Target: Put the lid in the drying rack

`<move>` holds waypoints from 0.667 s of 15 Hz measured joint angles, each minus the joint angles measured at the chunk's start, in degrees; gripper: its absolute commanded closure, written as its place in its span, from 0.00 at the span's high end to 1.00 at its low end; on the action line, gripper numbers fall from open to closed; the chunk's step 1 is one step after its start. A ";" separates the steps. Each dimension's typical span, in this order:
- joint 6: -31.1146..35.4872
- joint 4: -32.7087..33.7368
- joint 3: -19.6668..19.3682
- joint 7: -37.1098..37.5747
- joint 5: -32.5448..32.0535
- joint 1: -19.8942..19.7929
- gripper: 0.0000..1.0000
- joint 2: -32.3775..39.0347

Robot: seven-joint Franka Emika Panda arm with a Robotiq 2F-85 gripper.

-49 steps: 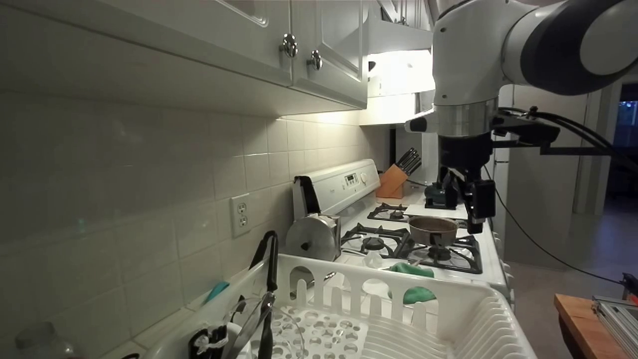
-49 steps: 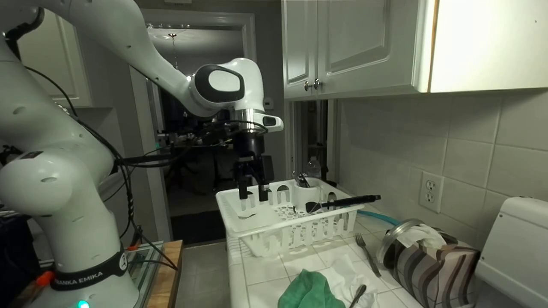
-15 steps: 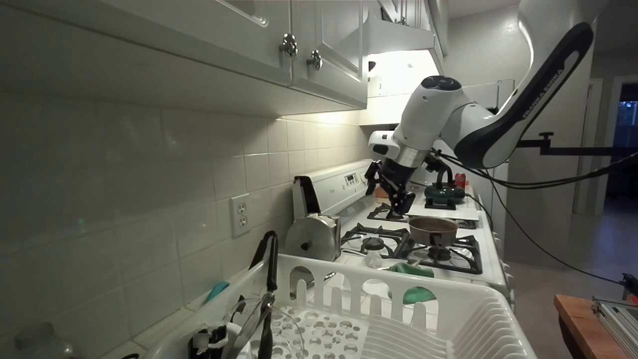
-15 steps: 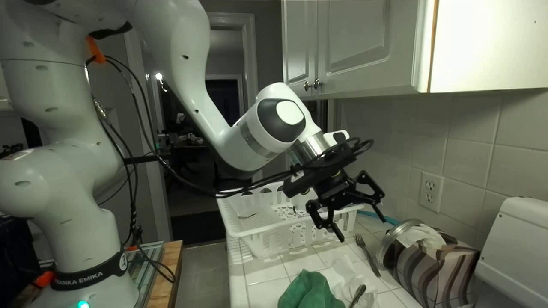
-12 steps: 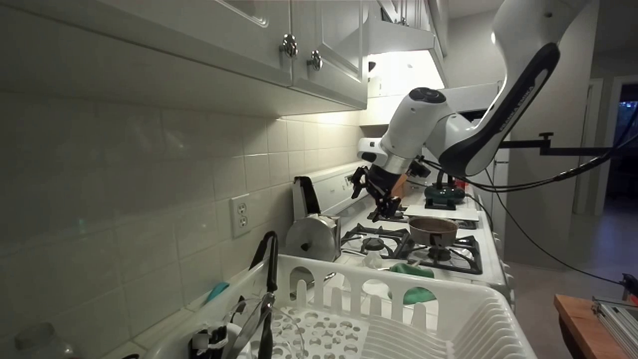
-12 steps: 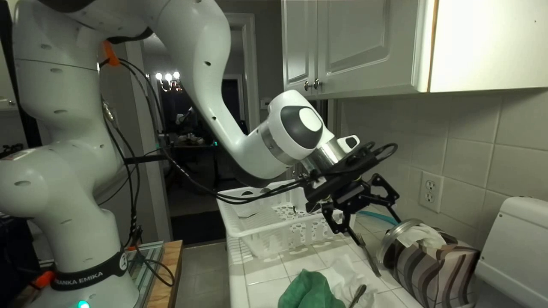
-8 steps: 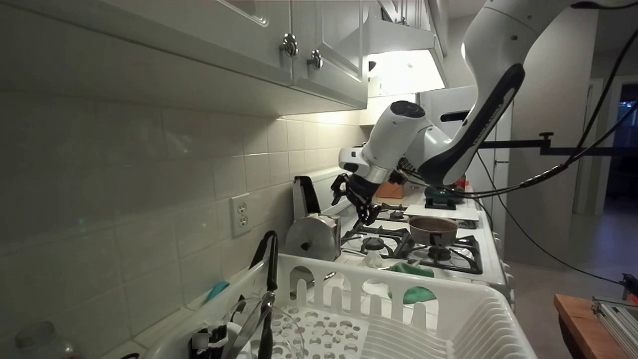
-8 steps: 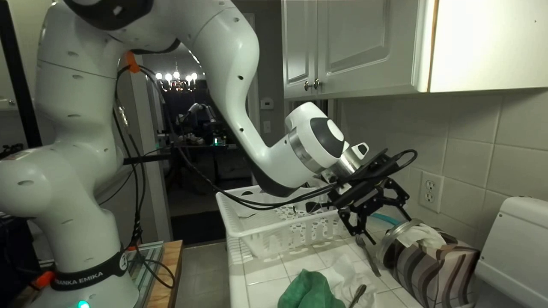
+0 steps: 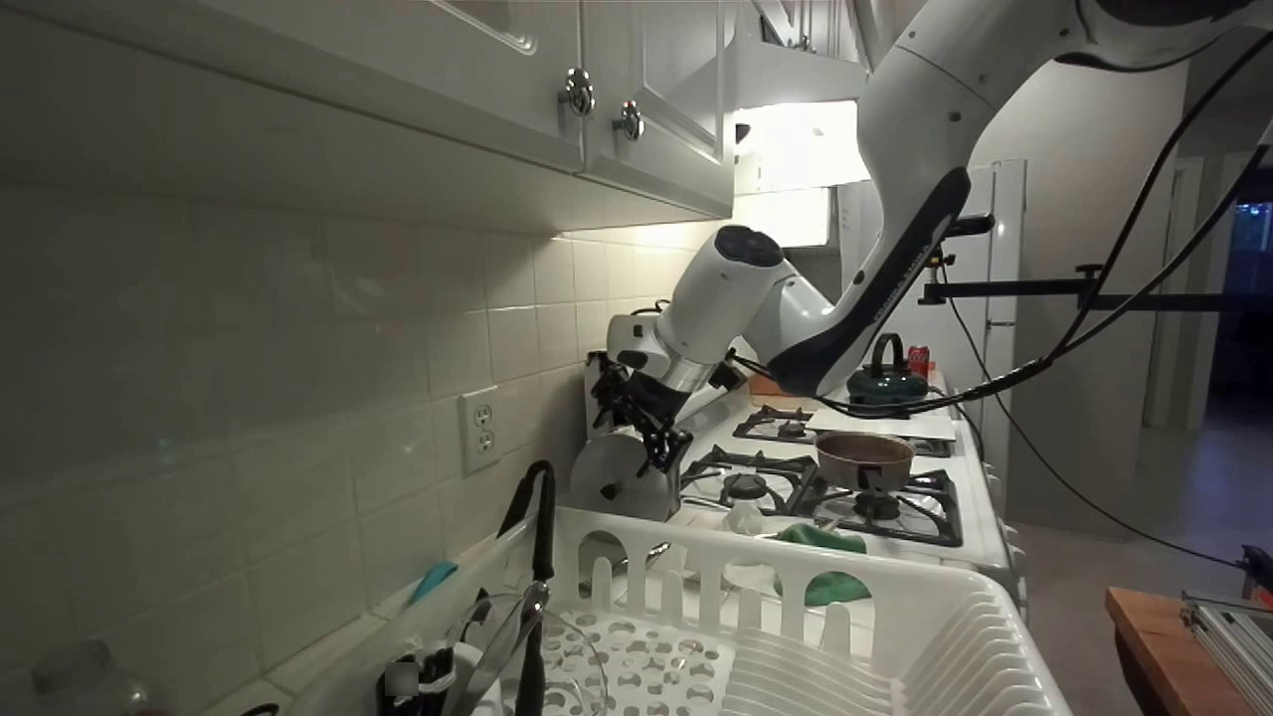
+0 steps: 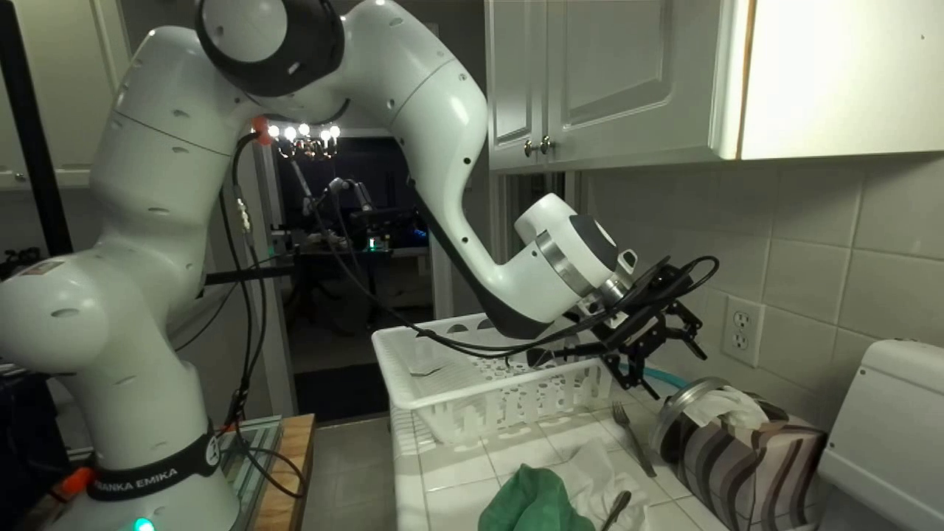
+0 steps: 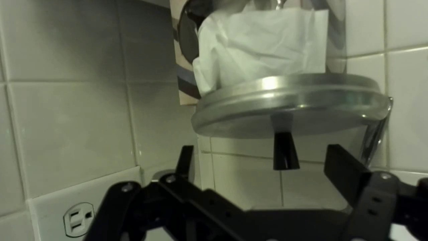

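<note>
I have the gripper (image 11: 260, 155) hanging over the bench (image 10: 450, 472) near its wall edge, tipped down toward the stove end, and it is released: its two fingers (image 11: 344, 174) are spread wide. The lid (image 11: 291, 100) is just ahead of the fingertips. It stands on its rim, slightly tilted, against the striped box (image 10: 752, 472), close to the corner where the bench's wall edge meets the white stove (image 10: 877, 428). In my wrist view its black knob (image 11: 286, 150) points toward the gripper and shows between the fingers with room on either side, closer to the finger on the front-edge side. I cannot tell from there whether the knob is level with the tips, but in an exterior view they are near the lid and apart from it. The drying rack (image 10: 472, 398) sits farther from the stove end, close to the bench's front edge, with a black handle (image 9: 543, 532) sticking up over its rim on the wall-edge side. A fork (image 10: 633, 439) lies on the tiles between rack and lid. Toward the front edge at the stove end I see a green cloth (image 10: 535, 501), with crumpled white paper (image 10: 597, 479) beside it.
</note>
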 measured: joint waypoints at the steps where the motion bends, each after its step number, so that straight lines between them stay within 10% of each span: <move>1: 0.00 0.52 0.00 0.68 0.00 0.41 1.00 0.69; 10: 2.01 3.03 -0.23 2.83 0.31 -0.72 0.94 6.14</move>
